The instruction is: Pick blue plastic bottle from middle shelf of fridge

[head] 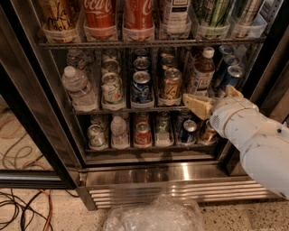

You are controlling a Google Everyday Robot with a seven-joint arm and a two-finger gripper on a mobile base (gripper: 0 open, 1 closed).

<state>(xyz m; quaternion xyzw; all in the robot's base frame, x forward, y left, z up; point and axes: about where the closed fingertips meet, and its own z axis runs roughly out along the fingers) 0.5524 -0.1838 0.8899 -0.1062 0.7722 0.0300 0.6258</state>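
Camera view: blue plastic bottle [201,72] just abv tool [208,96]; tool spread, holding nthg.

White Coca-Cola script stands on a red cola can [100,12] on the top rack [149,43]. Hardly any other label can be read. The gripper [210,100] hangs before the middle shelf [135,109], at its right end.

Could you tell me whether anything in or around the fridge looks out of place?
Crumpled clear plastic lies on the floor before the fridge, and the water bottle at the left of the middle shelf seems to lean. The gripper is at that shelf's front, below the blue plastic bottle.
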